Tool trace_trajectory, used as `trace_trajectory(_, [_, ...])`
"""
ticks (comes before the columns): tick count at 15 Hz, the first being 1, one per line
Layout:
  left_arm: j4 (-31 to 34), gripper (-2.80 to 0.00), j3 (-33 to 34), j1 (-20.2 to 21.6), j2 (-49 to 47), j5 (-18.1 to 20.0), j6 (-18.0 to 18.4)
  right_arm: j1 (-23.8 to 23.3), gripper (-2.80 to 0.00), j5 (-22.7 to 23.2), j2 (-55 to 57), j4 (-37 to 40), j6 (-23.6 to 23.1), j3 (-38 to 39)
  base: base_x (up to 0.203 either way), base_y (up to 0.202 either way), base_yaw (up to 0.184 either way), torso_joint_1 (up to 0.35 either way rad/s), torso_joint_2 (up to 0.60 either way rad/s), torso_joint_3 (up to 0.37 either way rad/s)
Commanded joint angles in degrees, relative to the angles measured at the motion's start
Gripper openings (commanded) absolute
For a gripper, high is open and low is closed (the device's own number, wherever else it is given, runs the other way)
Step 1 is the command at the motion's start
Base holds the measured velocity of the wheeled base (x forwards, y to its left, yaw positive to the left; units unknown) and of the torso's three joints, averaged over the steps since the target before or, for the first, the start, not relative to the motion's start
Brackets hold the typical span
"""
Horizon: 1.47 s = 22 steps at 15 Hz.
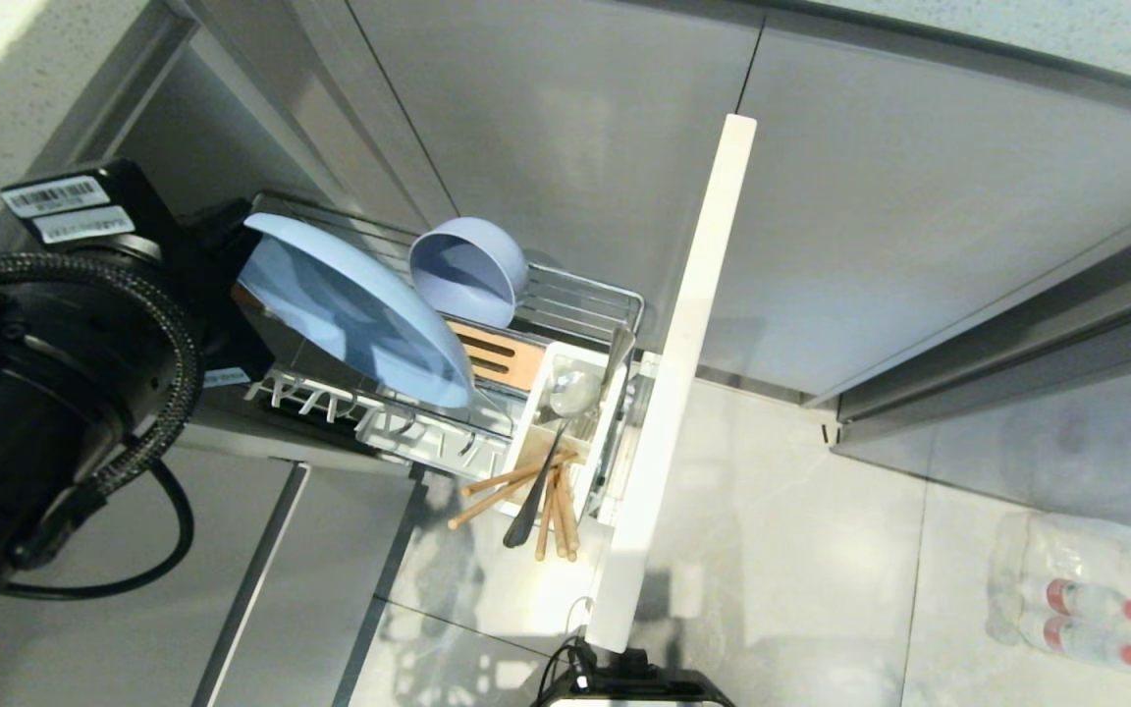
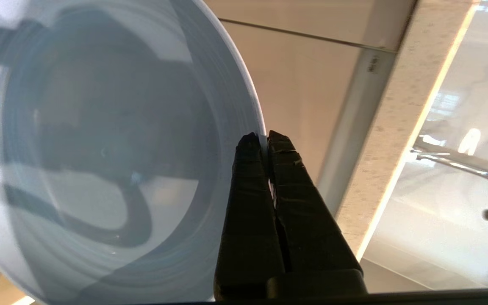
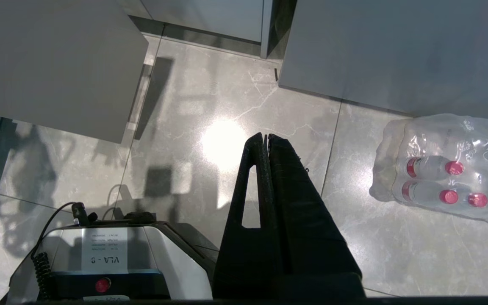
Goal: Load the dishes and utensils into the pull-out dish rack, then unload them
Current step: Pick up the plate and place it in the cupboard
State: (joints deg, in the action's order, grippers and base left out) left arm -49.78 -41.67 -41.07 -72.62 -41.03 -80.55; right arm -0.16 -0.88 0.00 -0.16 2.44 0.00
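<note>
— Where's the plate?

— Tilted over the rack, beside the wooden bar. The left gripper has its jaws clamped on the rim; whether the plate touches the wires, I can't tell.

— And the bowl?

— On its side in the rack, just behind the plate, mouth facing out.

— The utensils?

— In the white caddy by the front panel. The chopsticks and the spoon lean out over the floor.

— The right gripper?

— Parked low over the floor tiles, jaws together, holding nothing. A pack of water bottles lies nearby.
</note>
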Motion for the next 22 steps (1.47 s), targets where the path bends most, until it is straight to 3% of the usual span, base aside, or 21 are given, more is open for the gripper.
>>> trace_trajectory(1, [-0.5,-2.80,0.7,0.1,-0.4,-0.2,-0.6,0.0,-2.80,0.0,0.1,0.0,0.0,0.0,0.000,0.000,0.000,0.000,0.00,0.000])
trace_trajectory(12, [-1.3,-2.80,3.6,1.5,-0.2,2.6,-4.9,0.0,-2.80,0.0,0.1,0.0,0.0,0.0,0.000,0.000,0.000,0.000,0.00,0.000])
trace_trajectory(22, [-0.8,-2.80,4.3,2.5,-3.3,2.6,-5.1,0.0,-2.80,0.0,0.1,0.0,0.0,0.0,0.000,0.000,0.000,0.000,0.00,0.000])
